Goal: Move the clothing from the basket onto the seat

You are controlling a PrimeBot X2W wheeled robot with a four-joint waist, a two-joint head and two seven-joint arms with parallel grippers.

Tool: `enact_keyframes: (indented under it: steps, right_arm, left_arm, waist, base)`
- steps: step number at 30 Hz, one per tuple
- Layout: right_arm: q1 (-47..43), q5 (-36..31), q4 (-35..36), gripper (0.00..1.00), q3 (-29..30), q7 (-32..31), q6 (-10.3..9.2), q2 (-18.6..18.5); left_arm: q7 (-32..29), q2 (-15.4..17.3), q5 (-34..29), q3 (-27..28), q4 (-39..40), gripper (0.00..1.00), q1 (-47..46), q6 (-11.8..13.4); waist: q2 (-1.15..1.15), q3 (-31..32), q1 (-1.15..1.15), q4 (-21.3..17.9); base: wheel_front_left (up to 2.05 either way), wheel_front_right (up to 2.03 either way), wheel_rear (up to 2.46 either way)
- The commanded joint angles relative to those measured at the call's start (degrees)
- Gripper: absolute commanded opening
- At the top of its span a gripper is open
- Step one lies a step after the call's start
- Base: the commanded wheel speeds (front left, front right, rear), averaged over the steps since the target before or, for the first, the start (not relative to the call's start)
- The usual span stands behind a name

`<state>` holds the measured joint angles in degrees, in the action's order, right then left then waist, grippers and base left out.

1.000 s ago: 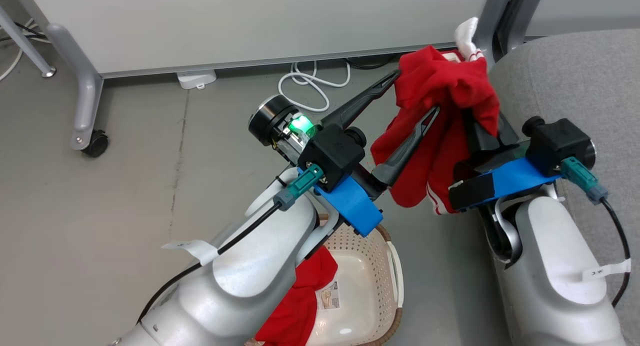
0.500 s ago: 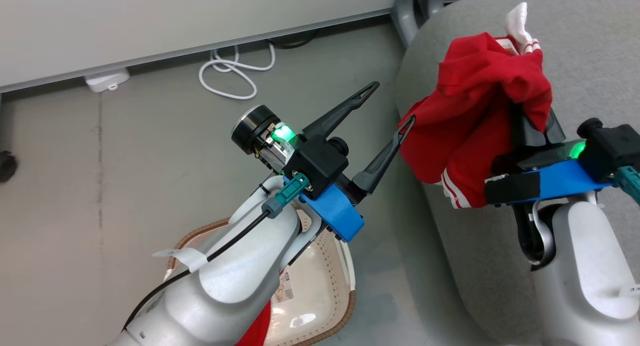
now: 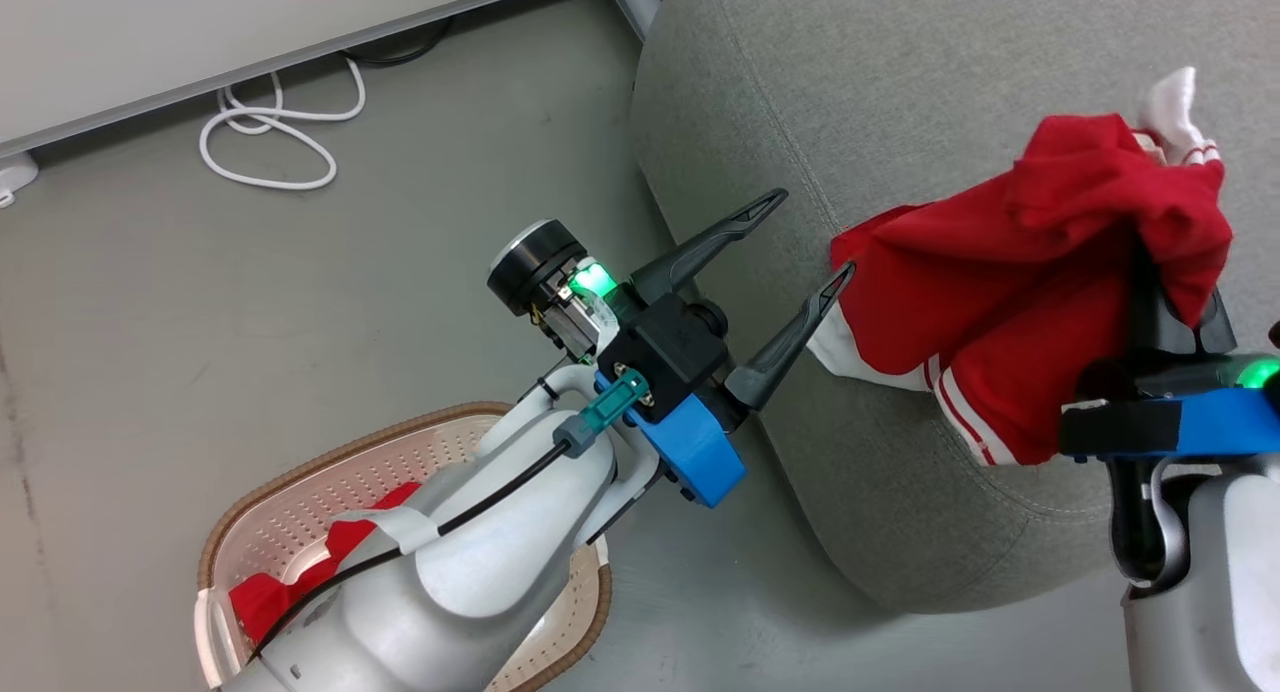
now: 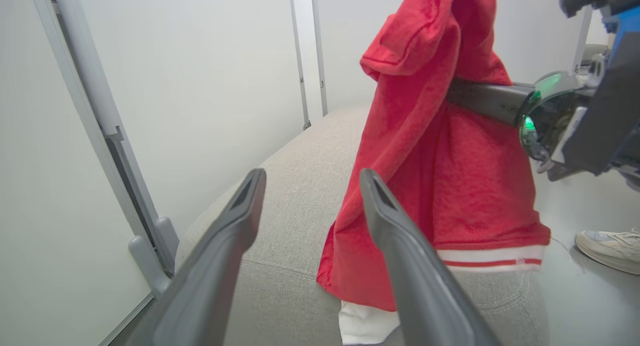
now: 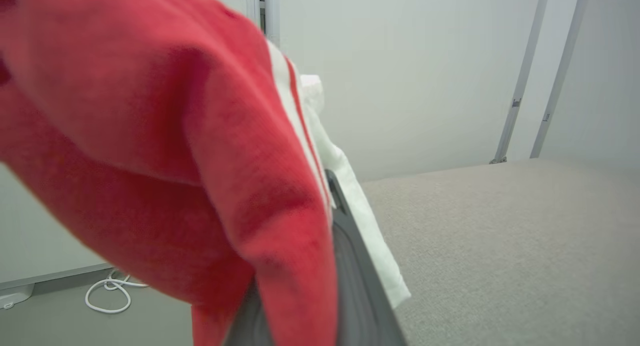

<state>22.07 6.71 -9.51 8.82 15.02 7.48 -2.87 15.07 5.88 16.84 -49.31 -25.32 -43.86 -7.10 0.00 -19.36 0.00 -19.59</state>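
Observation:
A red garment with white trim bands [image 3: 1000, 292] hangs draped over my right gripper [image 3: 1165, 302], which is shut on it above the grey seat [image 3: 880, 102]. The cloth hides the right fingertips. In the left wrist view the same garment [image 4: 440, 176] dangles just over the seat [image 4: 295, 186], and in the right wrist view it [image 5: 150, 136] covers the left half. My left gripper [image 3: 815, 232] stands open with nothing in it, just left of the garment at the seat's corner. A second red garment [image 3: 265, 597] lies in the basket [image 3: 330, 452] at the lower left, partly hidden by my left forearm.
A white cable [image 3: 270, 132] lies coiled on the grey floor by the base of a white panel [image 3: 200, 12]. A person's shoe [image 4: 607, 241] rests on the floor beyond the seat. Open floor separates the basket from the seat.
The camera has swung right, so the seat now takes up the upper right. My right gripper has carried the red garment from beside the seat to above it. The left gripper stays open.

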Motion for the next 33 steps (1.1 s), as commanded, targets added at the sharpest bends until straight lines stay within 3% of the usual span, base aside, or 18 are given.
enact_keyframes:
  steps: [1,8,14,25,33]
  right_arm:
    - [-1.5,0.4,0.8,0.0,1.0,0.2,0.03,0.0]
    - [-2.5,0.6,2.3,0.0,2.3,0.2,0.03,0.0]
    - [4.6,0.0,4.7,0.0,3.3,0.2,0.03,-1.5]
    - [25.6,0.5,3.2,0.0,13.5,0.2,0.03,-12.9]
    - [36.9,0.6,-8.6,0.0,15.6,0.2,0.02,-22.4]
  left_arm:
    - [0.2,0.0,0.1,-0.4,-0.1,1.0,-0.5,-0.2]
    - [0.2,0.0,0.5,-0.8,-0.1,1.0,-0.2,-0.3]
    - [0.2,0.7,-0.4,0.2,0.7,1.0,-1.6,0.6]
    - [-0.3,0.6,-3.0,-0.9,1.2,1.0,-7.7,0.8]
    - [-0.5,0.3,-4.5,-0.8,2.5,1.0,-12.0,1.7]
  waist:
    - [0.0,-0.1,0.0,-0.8]
    - [0.0,0.0,0.0,-1.7]
    - [0.0,-2.7,0.0,-1.7]
    - [0.0,-14.5,0.0,3.2]
    - [0.0,-23.0,0.0,6.7]
  base:
    - [0.0,0.0,0.0]
    - [0.0,0.0,0.0]
    - [0.0,0.0,0.0]
    - [0.0,0.0,0.0]
    - [0.0,0.0,0.0]
